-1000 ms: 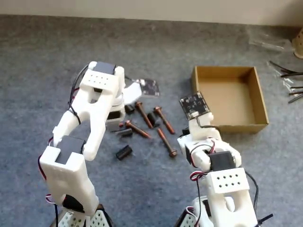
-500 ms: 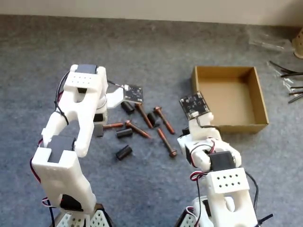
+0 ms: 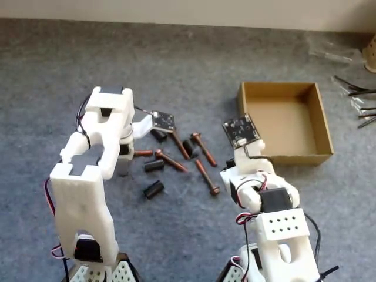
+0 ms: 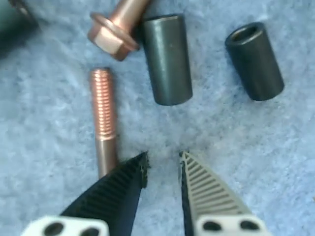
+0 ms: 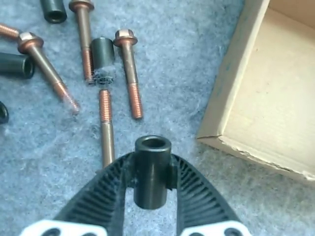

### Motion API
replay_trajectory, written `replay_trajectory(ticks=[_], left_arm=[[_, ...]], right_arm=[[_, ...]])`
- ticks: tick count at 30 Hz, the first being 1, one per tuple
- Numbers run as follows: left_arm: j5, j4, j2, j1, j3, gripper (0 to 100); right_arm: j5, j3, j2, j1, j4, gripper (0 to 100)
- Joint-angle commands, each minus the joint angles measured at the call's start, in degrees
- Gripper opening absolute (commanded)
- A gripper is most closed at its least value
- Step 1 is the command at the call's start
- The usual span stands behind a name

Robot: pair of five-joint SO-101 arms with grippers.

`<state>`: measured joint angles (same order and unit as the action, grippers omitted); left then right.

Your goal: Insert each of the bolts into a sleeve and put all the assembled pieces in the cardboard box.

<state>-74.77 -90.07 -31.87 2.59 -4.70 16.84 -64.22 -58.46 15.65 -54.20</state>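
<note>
Grey carpet-like matting covers the counter (image 3: 53,59).

Sleeve in hand: the right claw (image 5: 151,160) is closed around one dark sleeve (image 5: 152,187), gripped at mid-body with the open bore pointing away from the wrist. Judged: it is held this way so a bolt can be pushed in from the free end.

Loose bolts (image 3: 202,150) lie scattered between the two arms. Loose sleeves (image 3: 154,189) lie among and beside them. No bolt can be seen seated in a sleeve.

The left claw (image 4: 163,157) is parted only narrowly, with nothing between its tips, low over the matting. One bolt (image 4: 103,113) lies just beside one tip, threads toward another bolt's head (image 4: 167,59) just ahead. Judged: the claw is lining up on that bolt, though it sits off to one side.

The cardboard box (image 3: 299,157) sits open side up just beside the right arm, handy for drop-off. No assembled piece is seen in it.

Thin black strips (image 3: 359,100) lie well apart at the counter's edge.
</note>
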Motion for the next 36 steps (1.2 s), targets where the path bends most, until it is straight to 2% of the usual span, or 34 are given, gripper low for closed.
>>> replay_trajectory(ticks=[1, 5, 12, 14, 19, 29, 36], left_arm=[[-3.1, 0.6, 0.7, 0.9, -3.2, 11], [-3.1, 0.2, 0.7, 1.2, -3.8, 11], [-2.0, -10.8, 1.0, 1.2, -11.1, 11], [0.7, -10.7, 1.5, 1.3, -13.1, 11], [0.0, -10.6, 2.1, 0.7, -14.9, 11], [-0.1, -0.6, -7.0, 1.3, -15.2, 11], [0.1, -0.7, -7.8, 4.1, -15.3, 11]], right_arm=[[-0.3, 0.5, -1.1, -0.7, 1.6, 0.5], [-0.3, 0.5, -1.1, -0.7, 1.6, 0.5], [-0.3, 0.5, -1.1, -0.7, 1.6, 0.5], [-0.3, 0.5, -1.1, -0.7, 1.6, 0.5], [-0.2, 0.5, -1.0, -0.7, 1.6, 0.5], [-0.2, 0.4, -1.1, -0.7, 1.6, 0.5], [-0.2, 0.4, -1.1, -0.7, 1.6, 0.5]])
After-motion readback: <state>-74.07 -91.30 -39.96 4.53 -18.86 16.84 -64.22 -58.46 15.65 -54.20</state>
